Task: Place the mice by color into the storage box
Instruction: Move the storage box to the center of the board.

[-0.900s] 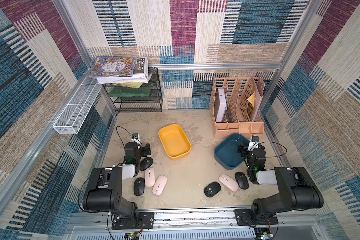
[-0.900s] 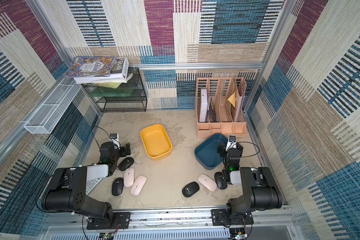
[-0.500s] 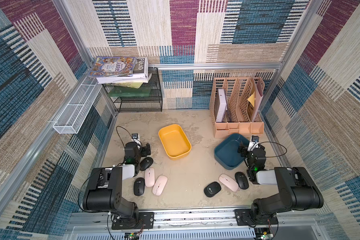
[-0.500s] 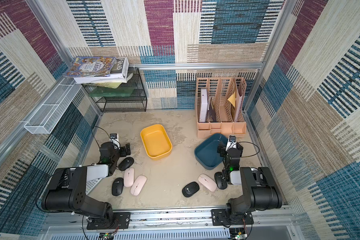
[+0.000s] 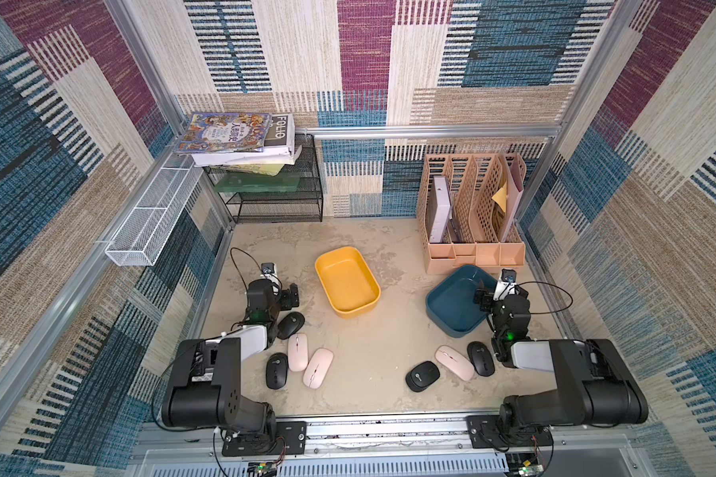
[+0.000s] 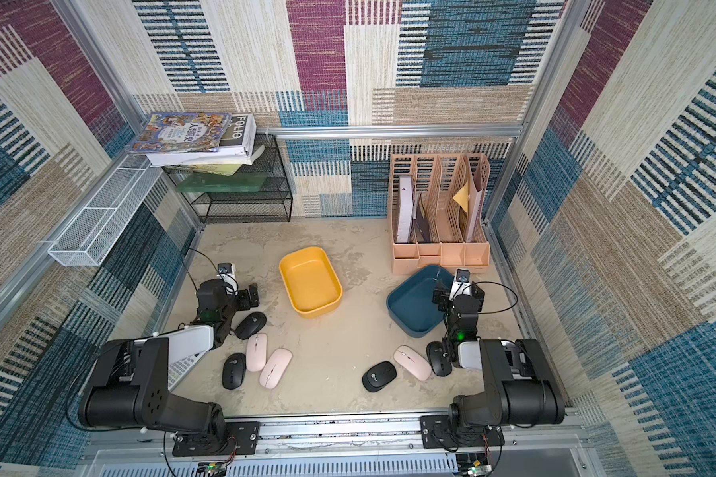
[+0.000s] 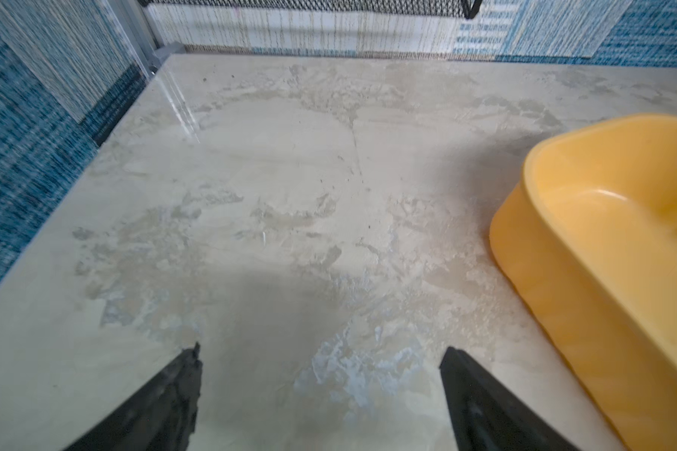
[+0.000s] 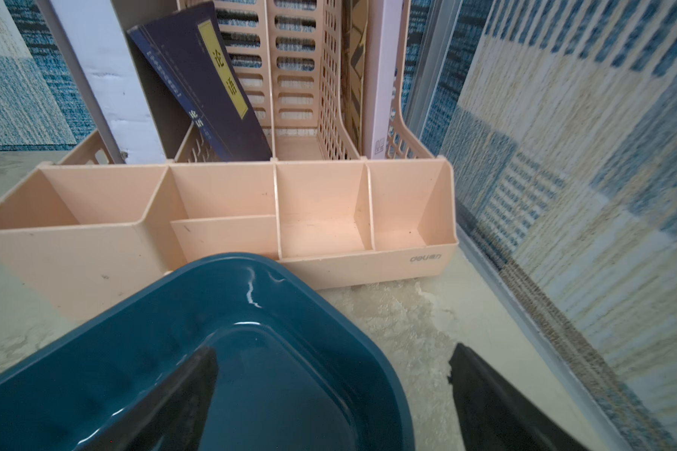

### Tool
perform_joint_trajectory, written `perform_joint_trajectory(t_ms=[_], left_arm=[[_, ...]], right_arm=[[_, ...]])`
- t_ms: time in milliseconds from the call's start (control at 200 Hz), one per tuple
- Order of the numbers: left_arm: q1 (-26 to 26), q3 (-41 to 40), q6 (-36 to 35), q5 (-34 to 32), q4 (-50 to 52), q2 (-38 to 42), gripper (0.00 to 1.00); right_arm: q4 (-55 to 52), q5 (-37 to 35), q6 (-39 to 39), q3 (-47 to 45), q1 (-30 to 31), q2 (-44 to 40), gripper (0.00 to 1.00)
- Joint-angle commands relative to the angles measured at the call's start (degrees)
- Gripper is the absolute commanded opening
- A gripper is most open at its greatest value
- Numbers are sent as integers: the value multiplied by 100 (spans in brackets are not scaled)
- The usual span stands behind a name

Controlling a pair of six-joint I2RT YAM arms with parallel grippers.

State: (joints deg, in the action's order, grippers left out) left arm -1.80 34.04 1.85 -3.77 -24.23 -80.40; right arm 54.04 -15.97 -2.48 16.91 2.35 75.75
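Black mice [image 5: 276, 370] and pink mice [image 5: 297, 357] lie loose on the worktop [image 5: 389, 342], four bunched just behind the left fingers [image 5: 291, 295], three just behind the right fingers [image 5: 483, 298]. Both pairs stand spread wide, grasping nothing. The yellow box [image 5: 356, 310] sits beside the left pair; the right pair straddles the blue box [image 8: 227, 265] rim from above.

Robot test cell, dressed as an office desk. Indicators: aluminium-profile frame [image 5: 430, 131], carpet-tile walls [image 5: 364, 62], left arm [image 5: 207, 384] and right arm [image 5: 587, 384] bolted to a front rail [image 5: 389, 429]. Beyond the right gripper [image 8: 333, 349]: pink file organizer [image 5: 476, 258]. Beyond the left gripper [image 7: 321, 353]: black wire shelf [image 5: 280, 210] carrying books [image 5: 232, 136].
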Motion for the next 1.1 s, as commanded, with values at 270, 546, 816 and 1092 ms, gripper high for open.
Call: perform_joint_trajectory(t_ms=[270,546,816,1092], left_arm=[[1729,3855,2304,831,5182,-45,82],[3122,4682,2900,1378,5291,-1957,39],[3116,4386,2848,1029,5384,-2302,18],[3119,3743,2518,1325,5453,-2398,16]], right_arm=[[-6317,1141,-1800,3658,-109,-159,65],[-6752,2173,-1943,3902,232,812,12],[-6837,2188,-1932,3830,681,1465,3],[-6906,2055,-1924,4173,1430,2112,0]])
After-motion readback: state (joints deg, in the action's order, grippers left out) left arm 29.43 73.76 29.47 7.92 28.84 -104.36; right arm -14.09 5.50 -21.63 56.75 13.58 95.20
